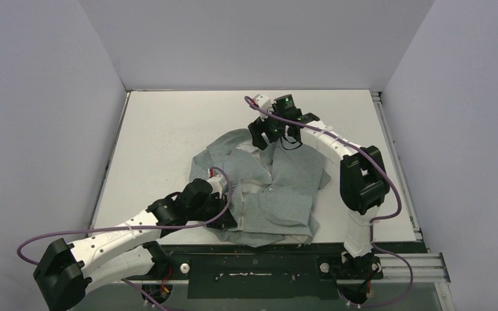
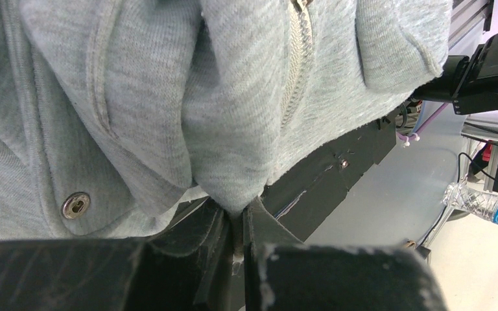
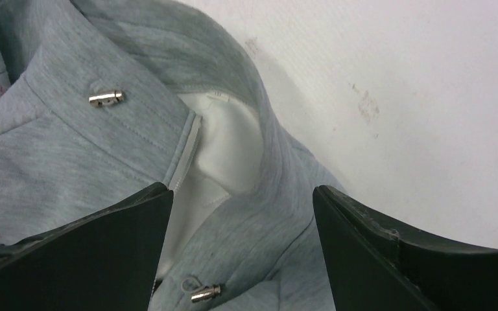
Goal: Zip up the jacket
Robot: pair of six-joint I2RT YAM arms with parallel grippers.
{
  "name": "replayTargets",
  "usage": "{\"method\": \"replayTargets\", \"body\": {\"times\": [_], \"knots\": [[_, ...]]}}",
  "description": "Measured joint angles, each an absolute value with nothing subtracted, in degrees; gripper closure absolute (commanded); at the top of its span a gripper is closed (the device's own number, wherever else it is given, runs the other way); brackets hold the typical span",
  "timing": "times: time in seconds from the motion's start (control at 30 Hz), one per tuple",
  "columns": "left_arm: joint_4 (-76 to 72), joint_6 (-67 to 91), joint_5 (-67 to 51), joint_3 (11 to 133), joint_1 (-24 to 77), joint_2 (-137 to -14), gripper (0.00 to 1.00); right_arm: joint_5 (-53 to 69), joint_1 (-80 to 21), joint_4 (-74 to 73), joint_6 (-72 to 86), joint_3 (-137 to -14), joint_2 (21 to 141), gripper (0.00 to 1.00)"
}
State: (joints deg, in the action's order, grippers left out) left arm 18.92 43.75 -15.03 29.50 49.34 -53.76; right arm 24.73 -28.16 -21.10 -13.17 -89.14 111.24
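The light grey jacket [image 1: 269, 188] lies crumpled in the middle of the white table [image 1: 162, 129]. My left gripper [image 1: 231, 206] is at its near left part, and in the left wrist view that left gripper [image 2: 237, 217] is shut on a pinched fold of jacket fabric just below the pale zipper [image 2: 296, 71]. My right gripper [image 1: 267, 134] hovers at the far end over the collar. Seen from the right wrist, the right gripper [image 3: 241, 197] is open, nothing between its fingers, with the grey collar [image 3: 259, 162] and white lining [image 3: 224, 146] beneath.
Metal cord ends [image 3: 106, 98] [image 3: 205, 293] lie on the collar, and a snap button [image 2: 76, 205] sits on the jacket. A black rail [image 1: 253, 265] runs along the near table edge. A water bottle [image 2: 486, 207] lies beyond it. Walls enclose three sides.
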Motion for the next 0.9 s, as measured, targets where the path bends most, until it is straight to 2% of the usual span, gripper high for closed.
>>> {"method": "replayTargets", "body": {"times": [0.17,0.4,0.6,0.63,0.77,0.9], "knots": [[20.1,43.9,-15.0,29.5,49.1,-52.5,1.00,22.9,-30.3,-21.3,-17.8,-96.6,115.9,0.22],[21.7,44.3,-14.7,29.6,48.5,-51.3,1.00,22.4,-31.9,-25.1,-25.6,-114.1,130.3,0.30],[22.9,44.5,-14.4,30.3,48.2,-50.6,1.00,25.5,-32.7,-29.7,-31.4,-118.1,136.2,0.39],[23.1,44.5,-14.3,30.4,48.2,-50.5,1.00,26.0,-32.7,-30.4,-32.1,-118.3,136.6,0.44],[23.8,44.6,-14.1,30.7,48.0,-50.3,1.00,28.0,-33.1,-31.4,-33.7,-119.8,138.5,0.76],[24.3,44.6,-13.9,30.7,47.9,-50.2,1.00,29.0,-33.0,-29.2,-31.9,-120.1,139.7,0.87]]}}
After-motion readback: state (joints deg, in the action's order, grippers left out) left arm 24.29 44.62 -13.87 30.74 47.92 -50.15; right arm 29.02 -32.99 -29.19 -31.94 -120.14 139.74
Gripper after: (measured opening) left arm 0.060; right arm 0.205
